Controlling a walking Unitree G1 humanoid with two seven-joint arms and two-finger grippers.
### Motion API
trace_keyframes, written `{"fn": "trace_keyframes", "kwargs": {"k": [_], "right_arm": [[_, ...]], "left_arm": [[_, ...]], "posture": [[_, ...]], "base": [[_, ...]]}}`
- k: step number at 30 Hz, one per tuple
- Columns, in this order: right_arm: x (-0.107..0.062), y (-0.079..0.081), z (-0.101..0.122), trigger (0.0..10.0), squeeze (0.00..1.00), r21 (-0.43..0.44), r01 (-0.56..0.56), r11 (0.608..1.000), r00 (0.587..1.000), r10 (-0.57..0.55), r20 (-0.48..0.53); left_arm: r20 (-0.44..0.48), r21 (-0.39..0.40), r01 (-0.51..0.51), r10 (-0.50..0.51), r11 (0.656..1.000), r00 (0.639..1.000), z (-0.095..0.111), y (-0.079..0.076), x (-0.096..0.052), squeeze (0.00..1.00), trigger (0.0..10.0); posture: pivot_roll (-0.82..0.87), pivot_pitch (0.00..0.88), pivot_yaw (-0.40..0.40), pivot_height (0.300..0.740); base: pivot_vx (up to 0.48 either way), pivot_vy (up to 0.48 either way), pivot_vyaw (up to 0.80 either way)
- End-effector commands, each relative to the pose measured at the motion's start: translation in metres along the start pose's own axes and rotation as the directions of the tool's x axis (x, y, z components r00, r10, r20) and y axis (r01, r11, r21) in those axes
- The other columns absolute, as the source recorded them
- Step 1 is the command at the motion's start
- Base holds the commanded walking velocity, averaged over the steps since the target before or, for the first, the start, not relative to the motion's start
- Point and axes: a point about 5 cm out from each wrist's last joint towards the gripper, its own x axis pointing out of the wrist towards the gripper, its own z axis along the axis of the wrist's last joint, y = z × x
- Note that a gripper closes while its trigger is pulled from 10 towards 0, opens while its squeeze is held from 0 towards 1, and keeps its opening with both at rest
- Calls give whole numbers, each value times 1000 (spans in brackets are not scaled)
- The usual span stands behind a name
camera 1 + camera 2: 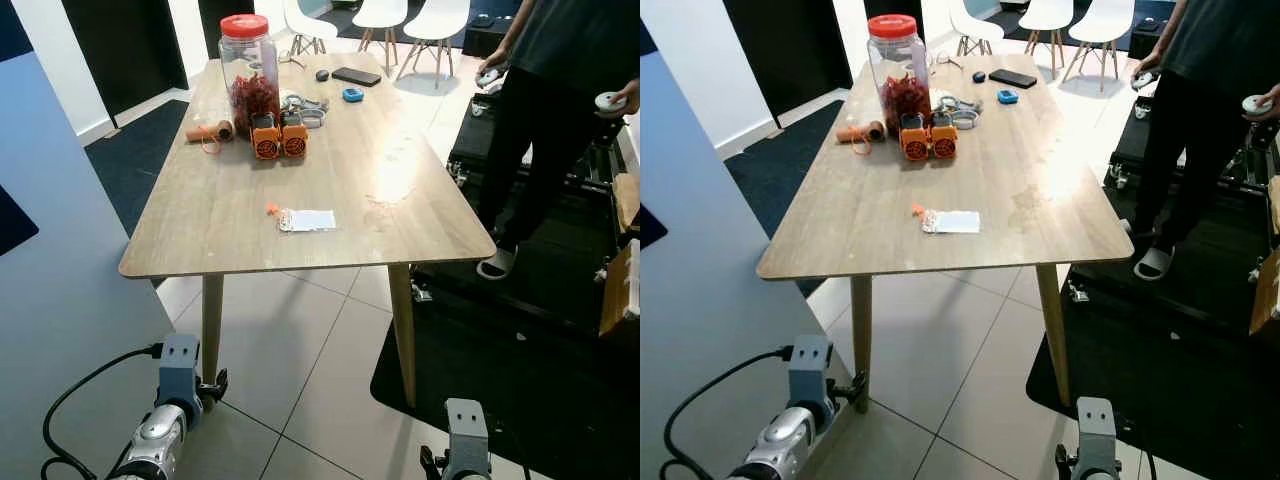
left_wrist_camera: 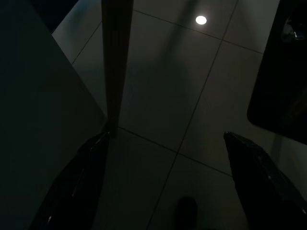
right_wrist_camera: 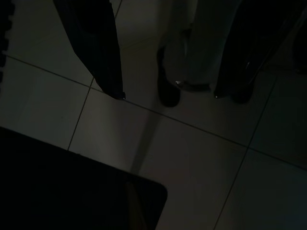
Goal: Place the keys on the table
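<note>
keys [image 1: 305, 219] look already down: small bundle with an orange bit and a white tag lying flat on the table [image 1: 230, 215], near the front edge, well apart from the clutter at the far end (red-lidded jar [image 1: 248, 62], two orange blocks [image 1: 279, 137], phone [image 1: 356, 76]); nothing touching them; my left gripper [image 2: 165, 184] hangs low beside the table leg [image 2: 116, 62], fingers spread wide, nothing between them, just floor tiles [image 2: 192, 96] below; my right gripper [image 3: 168, 96] also hangs over the tiles by the dark rug [image 3: 67, 191], fingers apart and empty; both arms idle, neither near the tabletop; a person [image 1: 560, 90] stands off to the right holding controllers, clear of the keys; my read: placing is done, nothing left but to stay clear; keys sit a bit close to the edge but look stable
</note>
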Motion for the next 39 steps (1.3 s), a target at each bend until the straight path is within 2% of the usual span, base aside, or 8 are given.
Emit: {"fn": "trace_keyframes", "kwargs": {"k": [1, 39], "right_arm": [[0, 2, -1, 10000, 0, 8, -4, 1000, 1000, 4, -3], [0, 2, 2, 10000, 0, 0, -7, 1000, 1000, 7, 9]], "left_arm": [[6, 14, 8, -8, 1000, 1000, 2, -3, 1, 0, 10000], [43, -22, -10, 11, 1000, 999, 7, -1, 2, 0, 10000]], "posture": [[37, 33, 0, 740], [38, 32, -5, 740]], "base": [[0, 0, 0], [0, 0, 0]]}}
